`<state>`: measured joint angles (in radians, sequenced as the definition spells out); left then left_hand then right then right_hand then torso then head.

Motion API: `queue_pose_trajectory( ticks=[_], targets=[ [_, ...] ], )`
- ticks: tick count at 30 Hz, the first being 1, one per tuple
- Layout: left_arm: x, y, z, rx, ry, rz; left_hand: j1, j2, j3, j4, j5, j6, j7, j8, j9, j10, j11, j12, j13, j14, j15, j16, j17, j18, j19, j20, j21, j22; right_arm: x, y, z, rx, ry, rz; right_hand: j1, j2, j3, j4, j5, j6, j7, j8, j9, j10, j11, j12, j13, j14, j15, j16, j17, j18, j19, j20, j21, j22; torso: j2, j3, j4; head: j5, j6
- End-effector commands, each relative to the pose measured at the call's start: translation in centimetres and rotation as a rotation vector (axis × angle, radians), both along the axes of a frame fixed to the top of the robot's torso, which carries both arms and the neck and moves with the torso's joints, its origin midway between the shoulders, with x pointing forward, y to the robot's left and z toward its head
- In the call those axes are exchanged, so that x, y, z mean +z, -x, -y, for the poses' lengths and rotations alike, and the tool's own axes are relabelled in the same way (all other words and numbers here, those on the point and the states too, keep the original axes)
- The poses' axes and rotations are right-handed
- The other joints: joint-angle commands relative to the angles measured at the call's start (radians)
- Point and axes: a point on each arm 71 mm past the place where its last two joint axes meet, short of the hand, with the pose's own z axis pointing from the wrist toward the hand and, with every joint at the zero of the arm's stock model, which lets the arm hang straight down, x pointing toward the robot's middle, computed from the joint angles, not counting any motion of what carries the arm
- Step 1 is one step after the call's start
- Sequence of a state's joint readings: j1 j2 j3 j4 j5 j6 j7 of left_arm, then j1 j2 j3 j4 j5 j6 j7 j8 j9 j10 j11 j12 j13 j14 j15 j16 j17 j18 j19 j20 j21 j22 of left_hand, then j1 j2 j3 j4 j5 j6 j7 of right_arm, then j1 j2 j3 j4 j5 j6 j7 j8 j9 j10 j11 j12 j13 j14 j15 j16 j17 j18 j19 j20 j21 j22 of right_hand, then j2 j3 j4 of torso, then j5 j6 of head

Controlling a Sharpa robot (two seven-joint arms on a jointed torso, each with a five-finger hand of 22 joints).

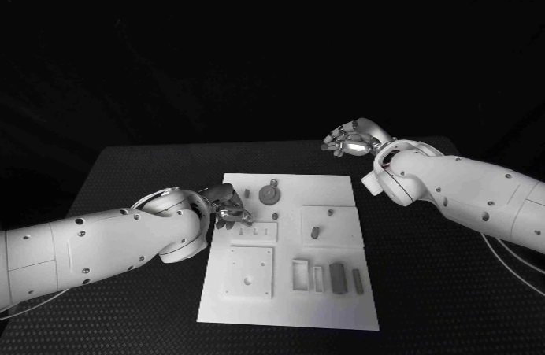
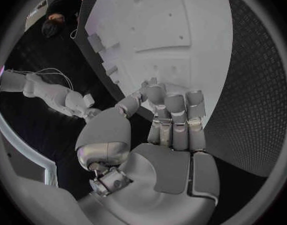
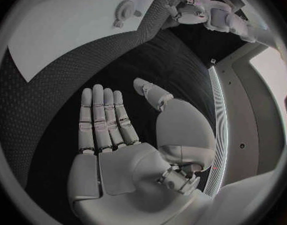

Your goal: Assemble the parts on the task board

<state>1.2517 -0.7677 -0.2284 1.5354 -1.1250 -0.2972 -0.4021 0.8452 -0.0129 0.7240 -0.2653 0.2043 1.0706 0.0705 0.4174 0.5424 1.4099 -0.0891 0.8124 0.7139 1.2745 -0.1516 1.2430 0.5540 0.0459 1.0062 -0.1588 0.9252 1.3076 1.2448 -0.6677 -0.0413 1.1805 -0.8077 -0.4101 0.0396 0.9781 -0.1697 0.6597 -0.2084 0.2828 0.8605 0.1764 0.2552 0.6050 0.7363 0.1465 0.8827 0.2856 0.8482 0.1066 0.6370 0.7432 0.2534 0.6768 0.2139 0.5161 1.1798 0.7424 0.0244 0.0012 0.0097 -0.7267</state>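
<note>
1. Task board (image 1: pixel 290 245) first: in the head view we are seeing this white plate lying flat in the middle of the black table (image 1: pixel 136 174). Small grey parts are sitting on it: a round part (image 1: pixel 269 195) near its far edge, a short part (image 1: pixel 315 231) near the middle, and long bars (image 1: pixel 337 277) standing side by side near the right of its near edge.

2. Staying in the head view, we are seeing our left hand (image 1: pixel 231 206) hovering at the left edge of the board, near its far corner. Its fingers are bending inward, and we cannot tell from here if they are pinching anything.

3. Our right hand (image 1: pixel 350 141) is hanging over the bare table beyond the far right corner of the board, well apart from the parts.

4. In the left wrist view, the left hand (image 2: pixel 171 130) is showing its fingers (image 2: pixel 176 110) curled close together above the edge of the board (image 2: pixel 181 40). We are seeing a small part between the tips of the thumb and index finger.

5. In the right wrist view, the right hand (image 3: pixel 115 135) is staying flat, with its fingers (image 3: pixel 103 110) straight and the thumb spread away, and it is holding nothing. The board (image 3: pixel 75 25) is lying beyond the fingertips, with black table between.
</note>
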Motion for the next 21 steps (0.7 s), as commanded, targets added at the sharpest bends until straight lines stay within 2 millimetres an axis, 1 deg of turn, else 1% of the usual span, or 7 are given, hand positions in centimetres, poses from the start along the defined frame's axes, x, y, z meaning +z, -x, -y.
queue_pose_trajectory(
  ticks=[1,6,8,11,14,18,21],
  targets=[
    [0.6,0.1,0.4,-0.004,0.031,0.116,0.014,0.001,0.005,0.003,0.001,0.092,-0.053,0.0,0.014,0.003,-0.004,0.004,0.002,0.006,-0.009,0.005,0.0,0.004,0.008,-0.085,0.007,0.018,0.0,0.1,0.0,0.01,0.004,0.004,-0.006,0.001,-0.001,-0.003,0.005,-0.005,-0.001,-0.003,-0.002,-0.007,0.0,0.004,-0.001,-0.006,0.001,-0.003,-0.001,0.006,0.003,0.006,-0.005,0.001,-0.002,0.0014,0.0026,0.003,-0.002],
    [0.2,0.7,1.1,-0.021,0.035,0.144,0.018,-0.004,0.007,0.007,0.004,0.096,-0.054,-0.001,0.014,0.004,-0.005,0.004,0.002,0.008,-0.01,0.005,0.0,0.005,0.01,-0.086,0.007,0.018,0.0,0.1,0.0,0.01,0.004,0.004,-0.006,0.0,-0.001,-0.003,0.005,-0.006,-0.001,-0.003,-0.002,-0.007,0.0,0.004,-0.002,-0.006,0.001,-0.003,-0.001,0.006,0.003,0.005,-0.005,0.001,-0.002,0.0024,0.003,0.004,-0.002],
    [-0.1,0.9,1.2,-0.022,0.04,0.141,0.019,-0.007,0.008,0.009,0.008,0.099,-0.055,-0.002,0.014,0.005,-0.005,0.004,0.003,0.009,-0.011,0.006,0.0,0.005,0.011,-0.087,0.008,0.018,0.0,0.1,0.0,0.01,0.004,0.005,-0.006,0.0,-0.001,-0.003,0.005,-0.006,-0.001,-0.003,-0.002,-0.007,0.0,0.004,-0.002,-0.006,0.001,-0.004,-0.001,0.006,0.003,0.006,-0.005,0.002,-0.002,0.0017,0.0021,0.005,-0.002],
    [-0.2,1.0,1.4,-0.03,0.034,0.131,0.021,-0.008,0.008,0.014,0.014,0.102,-0.056,-0.002,0.014,0.006,-0.006,0.005,0.004,0.011,-0.012,0.007,0.0,0.005,0.013,-0.088,0.009,0.018,0.0,0.1,0.0,0.01,0.004,0.004,-0.006,0.0,-0.001,-0.003,0.005,-0.006,-0.001,-0.003,-0.002,-0.007,0.0,0.004,-0.002,-0.006,0.001,-0.004,-0.001,0.006,0.003,0.006,-0.005,0.002,-0.001,0.002,0.0006,0.006,0.0],
    [-0.4,1.1,1.6,-0.038,0.024,0.127,0.021,-0.009,0.008,0.014,0.015,0.103,-0.056,-0.003,0.014,0.006,-0.006,0.006,0.005,0.011,-0.012,0.007,0.0,0.005,0.014,-0.088,0.01,0.018,0.0,0.1,0.0,0.01,0.004,0.004,-0.006,0.0,-0.001,-0.003,0.005,-0.006,-0.001,-0.003,-0.002,-0.007,0.0,0.004,-0.002,-0.006,0.001,-0.004,-0.001,0.006,0.003,0.006,-0.005,0.002,-0.001,0.0022,0.0002,0.007,-0.002],
    [-1.0,1.2,1.5,-0.035,0.009,0.125,0.021,-0.011,0.007,0.015,0.016,0.105,-0.057,-0.003,0.014,0.008,-0.007,0.008,0.006,0.013,-0.013,0.01,0.001,0.005,0.014,-0.089,0.011,0.019,0.0,0.1,-0.1,0.01,0.004,0.004,-0.006,0.0,-0.001,-0.003,0.006,-0.006,-0.001,-0.003,-0.002,-0.007,0.0,0.004,-0.002,-0.006,0.001,-0.004,-0.001,0.006,0.003,0.006,-0.006,0.002,-0.001,0.0039,-0.0002,0.009,-0.002],
    [-1.2,1.2,1.5,-0.033,0.005,0.121,0.021,-0.014,0.006,0.017,0.018,0.11,-0.058,-0.003,0.015,0.011,-0.008,0.013,0.009,0.016,-0.013,0.014,0.003,0.004,0.015,-0.089,0.013,0.019,0.0,0.1,-0.1,0.01,0.004,0.005,-0.005,0.0,-0.001,-0.003,0.006,-0.006,-0.001,-0.003,-0.002,-0.007,0.0,0.004,-0.002,-0.006,0.001,-0.004,-0.001,0.006,0.003,0.006,-0.006,0.002,0.0,0.0022,0.0007,0.006,-0.003]
  ],
)
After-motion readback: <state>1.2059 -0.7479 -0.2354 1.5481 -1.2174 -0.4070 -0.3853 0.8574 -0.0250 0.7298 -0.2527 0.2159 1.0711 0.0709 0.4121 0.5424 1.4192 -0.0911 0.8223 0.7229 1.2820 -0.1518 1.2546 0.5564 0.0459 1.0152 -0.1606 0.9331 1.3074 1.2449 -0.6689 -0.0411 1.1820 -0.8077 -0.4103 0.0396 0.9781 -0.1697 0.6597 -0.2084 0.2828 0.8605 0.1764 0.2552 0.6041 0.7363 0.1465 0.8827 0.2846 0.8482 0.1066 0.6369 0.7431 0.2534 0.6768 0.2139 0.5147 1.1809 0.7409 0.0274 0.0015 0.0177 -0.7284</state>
